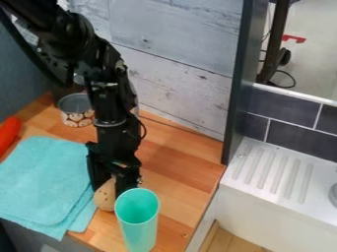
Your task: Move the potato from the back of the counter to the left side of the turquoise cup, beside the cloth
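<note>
On wooden counter [181, 170] | tool [111, 191] at tan object [103, 198], grip unclear | open teal cup [139, 224] beside | patterned tin [77, 118] behind

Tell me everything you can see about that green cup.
The cup is tall, slim and mint green, with plain, smooth sides and no handle; it looks like plastic. It stands upright at the wooden counter's near end, its round mouth open and the inside a deeper green. Its foot is at the picture's lower edge. Just beside it are the speckled tan thing and the black gripper; whether either touches it, I can't tell.
</note>
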`<action>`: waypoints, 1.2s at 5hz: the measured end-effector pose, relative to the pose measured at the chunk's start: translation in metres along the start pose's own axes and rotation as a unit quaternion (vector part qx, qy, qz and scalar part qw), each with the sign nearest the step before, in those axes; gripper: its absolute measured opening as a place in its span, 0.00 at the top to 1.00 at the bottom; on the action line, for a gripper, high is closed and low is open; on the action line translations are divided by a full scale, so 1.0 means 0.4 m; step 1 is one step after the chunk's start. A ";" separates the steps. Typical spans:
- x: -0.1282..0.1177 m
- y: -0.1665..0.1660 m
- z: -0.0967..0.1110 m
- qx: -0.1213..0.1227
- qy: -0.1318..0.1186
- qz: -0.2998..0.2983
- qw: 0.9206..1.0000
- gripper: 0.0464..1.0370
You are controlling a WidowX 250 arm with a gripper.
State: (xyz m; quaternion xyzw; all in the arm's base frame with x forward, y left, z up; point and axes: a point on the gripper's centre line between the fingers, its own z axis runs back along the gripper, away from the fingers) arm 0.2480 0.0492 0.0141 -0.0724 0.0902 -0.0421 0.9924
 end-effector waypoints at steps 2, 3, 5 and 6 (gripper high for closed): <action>-0.001 -0.001 0.132 0.051 -0.021 0.036 0.998 0.03; -0.026 -0.003 0.213 0.078 -0.037 0.044 0.995 0.04; -0.066 0.094 0.329 0.112 -0.070 0.042 0.990 0.04; -0.100 0.151 0.343 0.110 -0.066 0.034 0.991 0.04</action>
